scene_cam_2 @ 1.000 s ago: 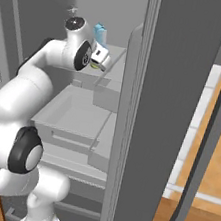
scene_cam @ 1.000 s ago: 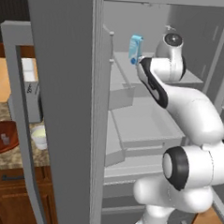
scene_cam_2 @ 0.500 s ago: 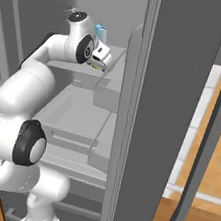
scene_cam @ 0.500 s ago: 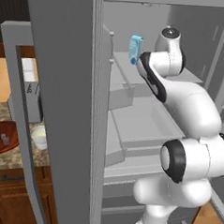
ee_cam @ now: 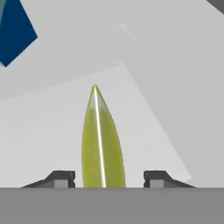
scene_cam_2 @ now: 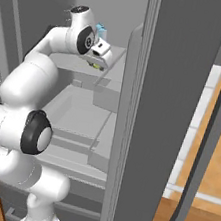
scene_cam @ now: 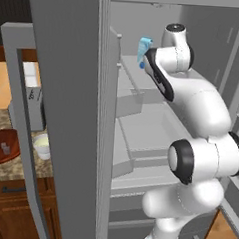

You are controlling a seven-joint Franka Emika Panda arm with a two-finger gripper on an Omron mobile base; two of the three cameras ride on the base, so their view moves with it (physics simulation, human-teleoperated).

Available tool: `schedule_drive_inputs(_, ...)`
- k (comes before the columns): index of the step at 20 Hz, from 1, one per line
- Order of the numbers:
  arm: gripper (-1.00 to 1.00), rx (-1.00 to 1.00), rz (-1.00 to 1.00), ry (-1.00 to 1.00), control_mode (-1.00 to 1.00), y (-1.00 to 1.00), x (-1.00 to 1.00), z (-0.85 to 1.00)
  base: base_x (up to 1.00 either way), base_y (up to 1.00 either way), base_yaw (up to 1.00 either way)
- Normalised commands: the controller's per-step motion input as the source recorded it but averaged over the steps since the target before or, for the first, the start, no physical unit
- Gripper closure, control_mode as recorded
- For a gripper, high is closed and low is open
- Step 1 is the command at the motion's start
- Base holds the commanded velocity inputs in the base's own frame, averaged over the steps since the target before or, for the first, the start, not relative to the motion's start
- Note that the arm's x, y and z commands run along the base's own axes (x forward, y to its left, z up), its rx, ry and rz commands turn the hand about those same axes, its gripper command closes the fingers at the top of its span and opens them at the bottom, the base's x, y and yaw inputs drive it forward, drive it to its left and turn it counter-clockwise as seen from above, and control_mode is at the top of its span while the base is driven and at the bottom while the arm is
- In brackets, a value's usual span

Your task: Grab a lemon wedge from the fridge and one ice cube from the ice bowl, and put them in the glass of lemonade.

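Yellow-green wedge [ee_cam: 102, 140] lies on a fridge [scene_cam: 68, 88] shelf between the gripper's [ee_cam: 107, 177] spread, untouching fingertips [ee_cam: 61, 177], its base cut off. Left base view alone shows bowl [scene_cam: 0, 147] and glass [scene_cam: 42, 145].

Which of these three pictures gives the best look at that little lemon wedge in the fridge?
The hand view: the lemon wedge stands large and centred, between the gripper fingertips, which sit apart on either side of it. In the right base view it is a tiny yellow-green speck under the hand. In the left base view the arm hides that spot.
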Motion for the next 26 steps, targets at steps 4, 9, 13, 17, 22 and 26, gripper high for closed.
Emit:
schedule_drive_inputs(4,1.00,0.00,0.00,0.00,-1.00,0.00,0.00,0.00,0.00,0.00,0.00)
schedule_drive_inputs(9,1.00,-0.01,0.00,-0.03,-1.00,0.01,-0.10,-0.44,0.00,0.00,0.00)
schedule_drive_inputs(13,1.00,-0.03,0.00,-0.09,-1.00,0.11,-0.14,-0.69,0.00,0.00,0.00)
schedule_drive_inputs(17,1.00,-0.01,0.00,-0.08,-1.00,0.19,-0.50,-0.44,0.00,0.00,0.00)
schedule_drive_inputs(22,1.00,0.00,0.00,0.01,-1.00,0.22,-0.98,-0.04,0.00,0.00,0.00)
schedule_drive_inputs(26,1.00,-0.01,0.04,0.00,-1.00,0.05,-1.00,-0.06,0.00,0.00,0.00)
